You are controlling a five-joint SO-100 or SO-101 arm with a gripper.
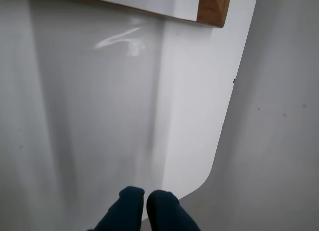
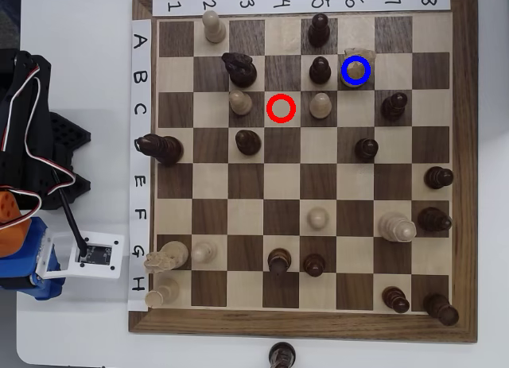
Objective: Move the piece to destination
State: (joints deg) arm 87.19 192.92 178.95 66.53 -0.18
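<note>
Cream wood, w/ a bumpy notched head: that's the piece (image 2: 357, 56). In the overhead view it stands on the dark square in row B, col 6, right where the blue ring (image 2: 356, 71) is drawn. The ring covers its bottom part, so only the head pokes out above it. A dark piece (image 2: 320, 67) stands on the next square to the left. The red ring (image 2: 281, 108) square is bare.

The claw (image 1: 145, 201) is nowhere near the piece. In the wrist view its two dark blue fingertips (image 1: 130, 198) are pressed almost together, w/ just a thin line between them & nothing in their hold. Under them is plain white table (image 1: 89, 116), & only a corner of the chessboard (image 1: 214, 9) shows at the top. In the overhead view the arm (image 2: 44, 141) sits folded up off the left side of the board, well apart from the piece.
</note>
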